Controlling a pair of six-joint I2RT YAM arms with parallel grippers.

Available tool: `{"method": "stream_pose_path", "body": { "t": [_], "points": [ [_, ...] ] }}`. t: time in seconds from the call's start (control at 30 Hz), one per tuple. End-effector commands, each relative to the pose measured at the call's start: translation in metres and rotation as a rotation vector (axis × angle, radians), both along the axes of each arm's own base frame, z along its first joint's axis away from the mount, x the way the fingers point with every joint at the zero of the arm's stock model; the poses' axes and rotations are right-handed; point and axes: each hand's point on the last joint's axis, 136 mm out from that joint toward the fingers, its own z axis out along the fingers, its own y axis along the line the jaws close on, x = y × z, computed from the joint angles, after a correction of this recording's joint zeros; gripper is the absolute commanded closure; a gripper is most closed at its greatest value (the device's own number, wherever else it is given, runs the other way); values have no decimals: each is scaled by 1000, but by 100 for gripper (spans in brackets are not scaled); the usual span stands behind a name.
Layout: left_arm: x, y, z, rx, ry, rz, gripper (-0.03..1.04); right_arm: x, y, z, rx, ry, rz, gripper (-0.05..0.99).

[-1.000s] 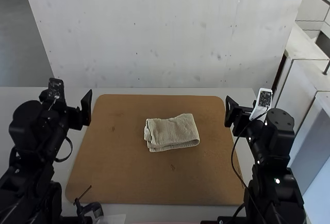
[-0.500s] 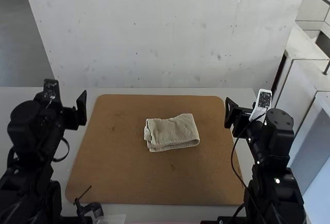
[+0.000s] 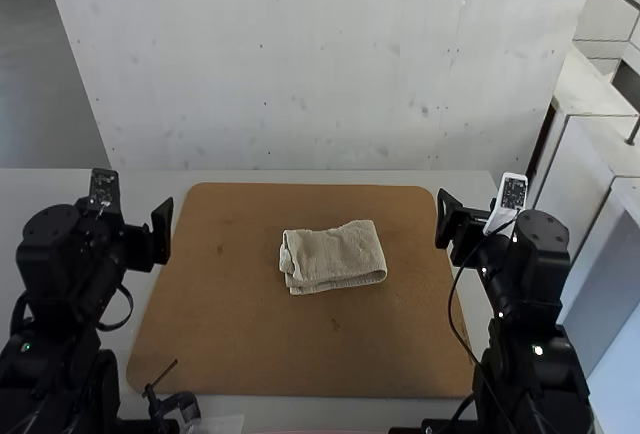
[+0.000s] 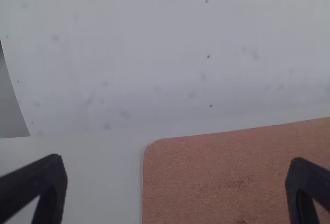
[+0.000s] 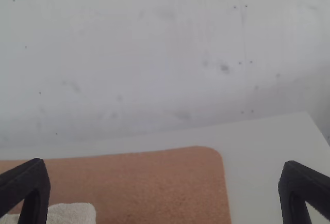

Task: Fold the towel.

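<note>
Left tool [image 3: 146, 243] and right tool [image 3: 457, 229]: fingers apart, 2 of 2. Beige towel [image 3: 335, 256], folded, lies between the 2 tools, touching neither, on brown board [image 3: 235, 339] on pale desk [image 3: 40, 192].

— What colour is the soft rectangular cloth towel [image 3: 335, 256]?
— Beige, with greyer beige in its creases
— And the flat brown board with rounded corners [image 3: 230, 334]?
— Brown throughout, lightly mottled, with a few darker flecks
— The flat, pale grey surface [image 3: 40, 194], then?
— One even tone, that
— How about the jointed black left arm [image 3: 60, 254] and jointed black right arm [image 3: 530, 284]?
— Both black, the right one bearing a white oblong casing [image 3: 497, 217] with a black, pale-speckled panel [image 3: 514, 192]
</note>
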Motion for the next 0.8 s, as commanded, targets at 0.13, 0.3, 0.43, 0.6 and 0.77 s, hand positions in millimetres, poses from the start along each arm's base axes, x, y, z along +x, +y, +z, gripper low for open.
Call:
{"method": "stream_pose_path", "body": {
  "t": [0.13, 0.3, 0.43, 0.6, 0.77],
  "points": [
    [1, -3, -8, 10, 9, -19, 2, -2, -15, -27, -40, 96, -82, -2],
    [1, -3, -8, 10, 9, -19, 2, -2, -15, -27, -40, 95, -84, -3],
    [1, -3, -8, 10, 9, -19, 2, -2, -15, -27, -40, 96, -82, -3],
    [1, -3, -8, 10, 9, -19, 2, -2, -14, -27, -40, 95, -81, -3],
    [1, -3, -8, 10, 9, -19, 2, -2, -14, -27, -40, 96, -81, -3]
  ]
}}
